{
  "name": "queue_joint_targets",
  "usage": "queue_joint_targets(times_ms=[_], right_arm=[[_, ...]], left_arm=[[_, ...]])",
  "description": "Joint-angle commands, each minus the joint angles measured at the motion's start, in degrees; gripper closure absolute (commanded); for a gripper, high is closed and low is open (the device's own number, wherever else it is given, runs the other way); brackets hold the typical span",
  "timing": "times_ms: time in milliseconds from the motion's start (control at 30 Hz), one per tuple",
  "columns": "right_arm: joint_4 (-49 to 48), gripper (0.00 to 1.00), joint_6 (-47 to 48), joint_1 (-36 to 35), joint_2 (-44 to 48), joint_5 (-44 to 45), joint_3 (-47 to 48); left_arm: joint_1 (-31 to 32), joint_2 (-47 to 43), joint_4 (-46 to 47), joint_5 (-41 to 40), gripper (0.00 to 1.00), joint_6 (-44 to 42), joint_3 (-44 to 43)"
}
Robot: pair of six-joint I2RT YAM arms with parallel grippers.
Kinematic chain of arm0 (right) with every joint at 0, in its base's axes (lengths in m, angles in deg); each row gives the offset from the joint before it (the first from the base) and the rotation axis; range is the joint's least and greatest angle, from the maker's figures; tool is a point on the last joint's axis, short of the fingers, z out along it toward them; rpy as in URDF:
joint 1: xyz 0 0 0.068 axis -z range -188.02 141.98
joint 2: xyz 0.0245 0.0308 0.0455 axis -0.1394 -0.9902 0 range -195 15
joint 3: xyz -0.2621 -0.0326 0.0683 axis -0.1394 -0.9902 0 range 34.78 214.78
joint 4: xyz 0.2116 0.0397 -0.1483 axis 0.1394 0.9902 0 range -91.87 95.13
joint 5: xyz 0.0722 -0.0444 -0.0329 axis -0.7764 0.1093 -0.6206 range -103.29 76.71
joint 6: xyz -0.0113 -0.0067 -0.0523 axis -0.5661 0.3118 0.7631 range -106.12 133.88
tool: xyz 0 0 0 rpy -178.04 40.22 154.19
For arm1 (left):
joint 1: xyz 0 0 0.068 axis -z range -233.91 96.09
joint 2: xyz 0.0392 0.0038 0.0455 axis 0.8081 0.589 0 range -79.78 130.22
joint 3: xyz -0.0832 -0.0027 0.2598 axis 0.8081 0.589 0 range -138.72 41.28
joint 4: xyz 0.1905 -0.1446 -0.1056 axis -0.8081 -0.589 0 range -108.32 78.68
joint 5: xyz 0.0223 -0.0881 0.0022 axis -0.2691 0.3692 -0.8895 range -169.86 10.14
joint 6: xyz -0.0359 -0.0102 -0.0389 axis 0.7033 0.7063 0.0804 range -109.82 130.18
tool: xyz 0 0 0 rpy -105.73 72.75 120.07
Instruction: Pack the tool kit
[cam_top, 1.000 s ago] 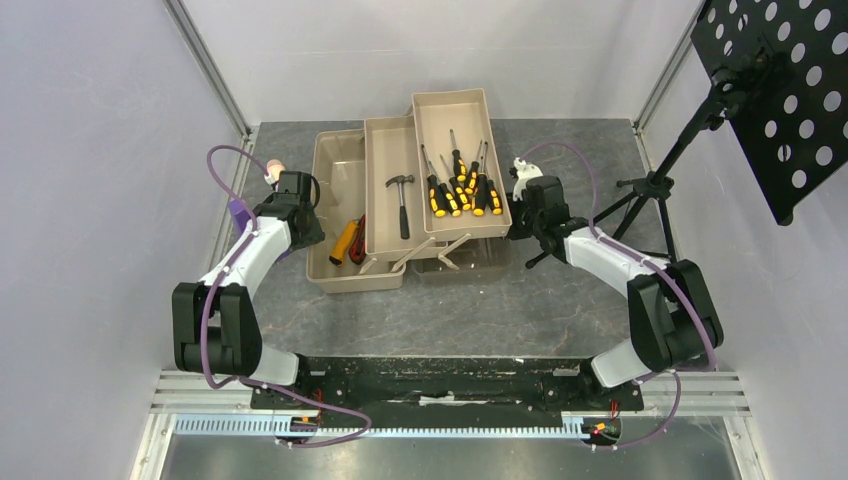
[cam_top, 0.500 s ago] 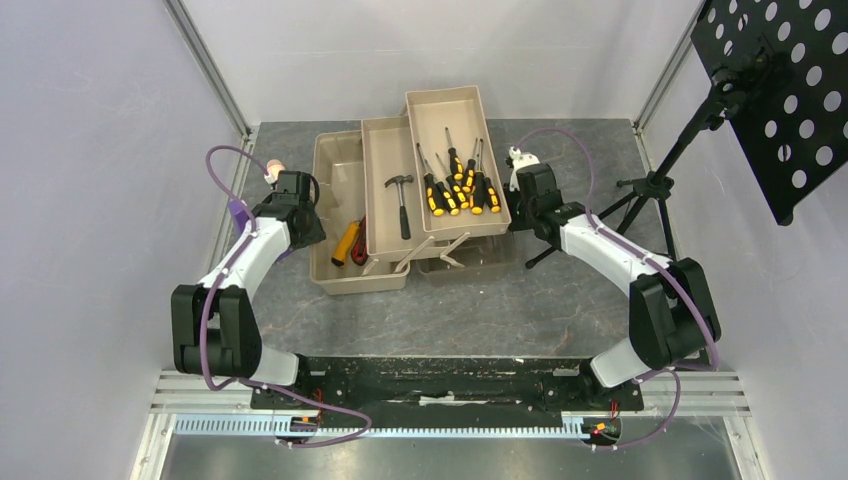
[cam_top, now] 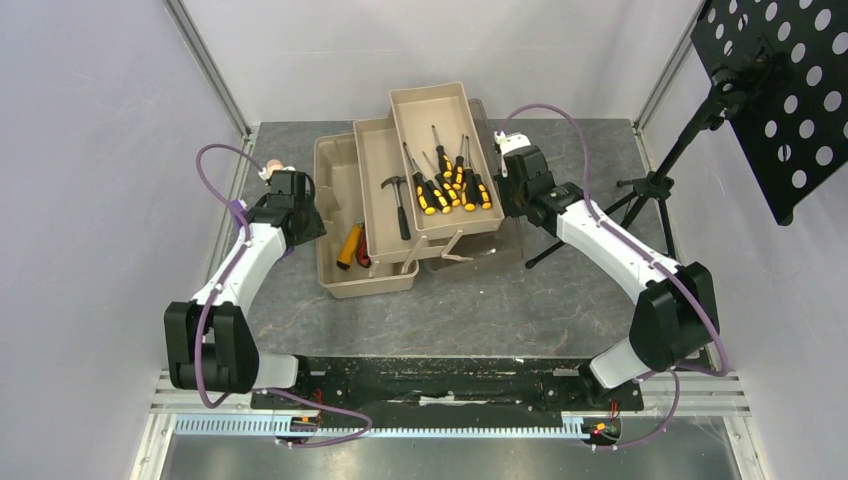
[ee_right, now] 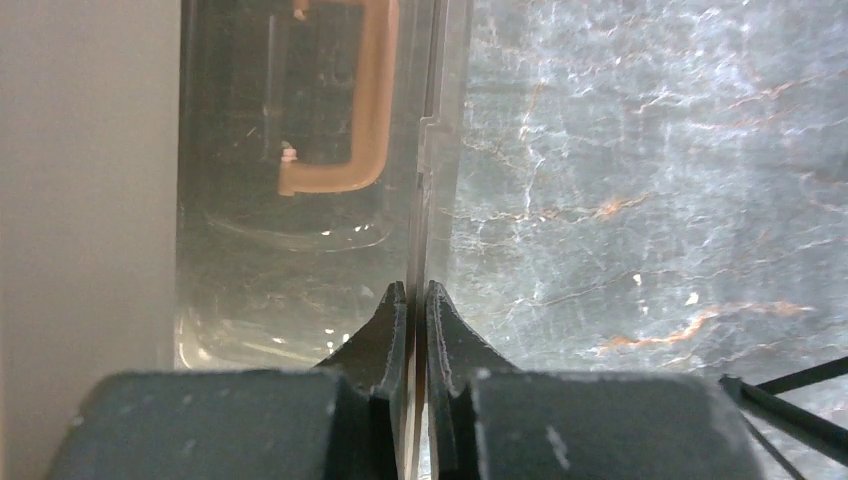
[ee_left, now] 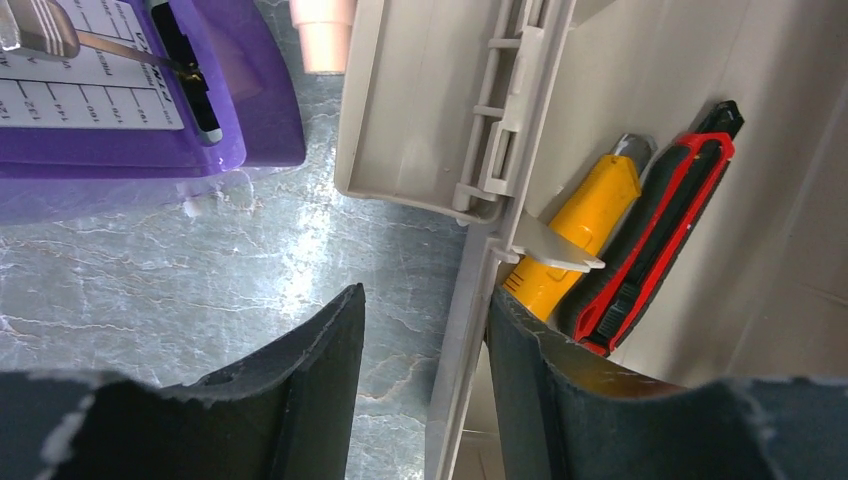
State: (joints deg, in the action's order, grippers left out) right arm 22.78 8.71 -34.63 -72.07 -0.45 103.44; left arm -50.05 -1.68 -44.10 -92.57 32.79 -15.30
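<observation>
Landmark: toolbox [cam_top: 338, 175].
- Near side: bare tabletop [cam_top: 470, 305], wide passage.
- Left side: narrow strip, occupied by the left gripper [ee_left: 425, 300] straddling the box wall and by the purple block [ee_left: 240, 110]; side wall [cam_top: 100, 200] close.
- Right side: right gripper [ee_right: 418, 292] clamped on the clear lid [ee_right: 300, 270]; tripod [cam_top: 652, 186] legs beyond.
- Far side: thin strip before the back wall [cam_top: 430, 50].

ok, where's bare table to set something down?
Widest free patch: table in front of the toolbox, between left arm and right arm, back to the base rail. Crowded: left of the toolbox, by the purple block; right side, tripod legs.

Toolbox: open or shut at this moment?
Open: the toolbox has its trays stepped outward, with the screwdrivers and hammer lying exposed.
</observation>
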Motion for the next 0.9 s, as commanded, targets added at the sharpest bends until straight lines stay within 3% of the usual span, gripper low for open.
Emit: queue_joint_targets(times_ms=[0, 233, 533, 667, 867], right_arm=[[-0.15, 1.00, 7.66, -1.51, 3.92, 4.29, 7.74], [0.72, 1.00, 9.95, -2.77, 3.49, 4.10, 11.71], [3.76, 1.00, 18.48, -4.74, 1.85, 12.94, 21.78], [3.59, 1.00, 23.85, -6.04, 1.23, 16.74, 26.15], [0.93, 1.00, 31.07, -10.55, 0.75, 21.15, 29.14]], left_arm=[[-0.33, -2.84, 2.43, 0.17, 0.46, 0.32, 0.46], [-0.28, -3.33, 2.28, 1.16, 0.42, 1.94, 1.02], [-1.00, -10.04, 2.10, 3.40, 0.29, 7.08, 3.29], [-1.05, -14.37, 5.42, 9.63, 0.28, 12.25, 7.23], [-1.04, -13.75, 13.16, 22.30, 0.28, 20.50, 14.71]])
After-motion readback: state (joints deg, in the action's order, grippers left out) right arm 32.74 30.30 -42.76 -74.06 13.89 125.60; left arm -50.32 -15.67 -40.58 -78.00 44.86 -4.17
